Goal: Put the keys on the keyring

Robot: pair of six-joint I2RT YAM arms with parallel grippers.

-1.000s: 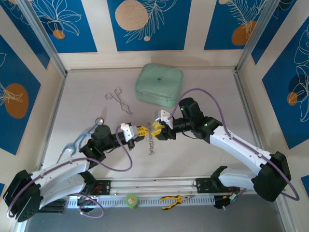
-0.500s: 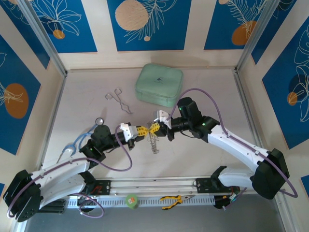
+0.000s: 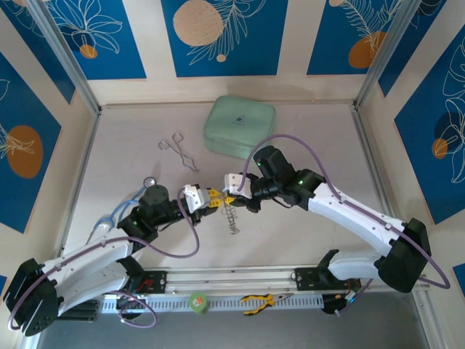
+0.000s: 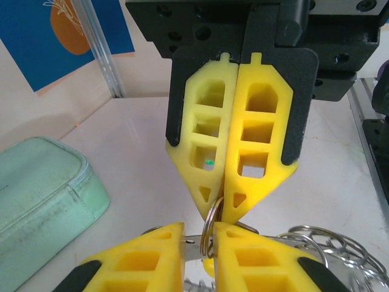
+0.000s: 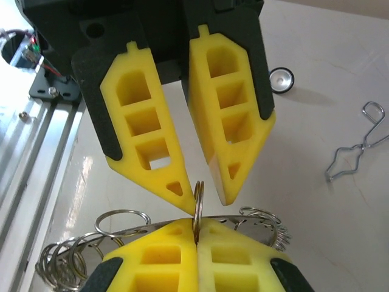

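left fingers (image 5: 146, 146): slightly apart, straddling loop (image 5: 198, 198)
right fingers (image 5: 234, 261): pinched shut on keyring (image 3: 231, 217) loop
risk: thin loop may twist out of pinch, keyring drops to desk (image 3: 131, 131)

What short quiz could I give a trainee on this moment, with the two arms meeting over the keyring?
1. True or false: the right gripper has its jaws spread wide.
2. What do the right gripper's jaws pinch? A) a small loop of the keyring; B) a pen; C) a coin.
3. Fill in: in the top view, the forceps lie to the ___ of the mint-green pouch.

Key: 1 false, the jaws are shut; 2 A; 3 left.
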